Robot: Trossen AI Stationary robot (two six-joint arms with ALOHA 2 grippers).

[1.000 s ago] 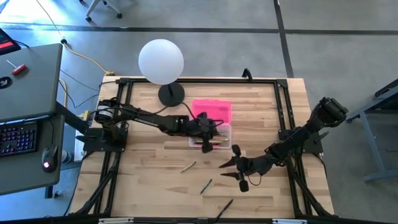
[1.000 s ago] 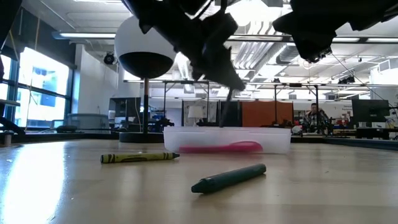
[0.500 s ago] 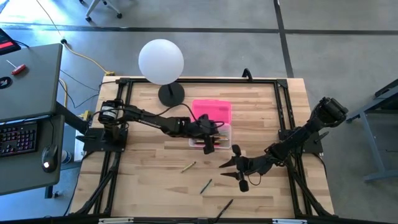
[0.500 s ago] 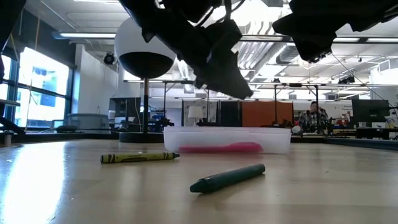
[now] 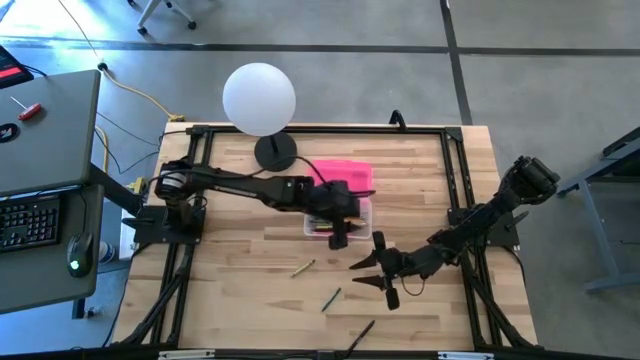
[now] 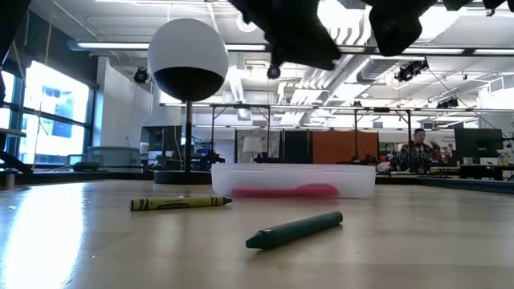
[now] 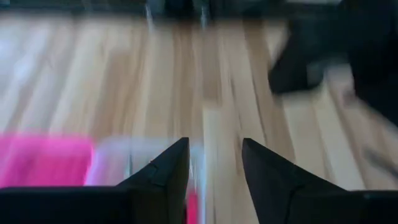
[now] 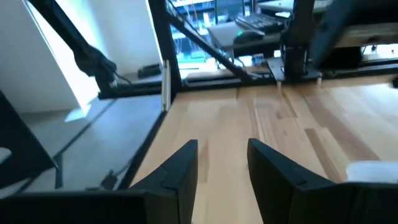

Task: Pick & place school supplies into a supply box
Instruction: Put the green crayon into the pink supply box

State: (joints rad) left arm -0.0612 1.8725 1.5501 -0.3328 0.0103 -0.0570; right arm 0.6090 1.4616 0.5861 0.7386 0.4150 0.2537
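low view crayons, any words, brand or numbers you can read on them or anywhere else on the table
None can be read.
Yellow crayon: its paper wrapper carries dark marks, too small and blurred to read.
Green crayon: no legible label.
Supply box: no print visible.
Globe lamp: no markings.

A light wooden table point(image 5: 240, 275) in a black frame stands on a grey floor point(image 5: 420, 70); a white globe lamp point(image 5: 259, 98) sits at its far edge; a grey desk point(image 5: 45, 120) with a keyboard point(image 5: 28, 222) stands beside it; beyond, ceiling lights point(image 6: 120, 46), tall bright windows point(image 6: 56, 112) and an orange panel point(image 6: 345, 148).
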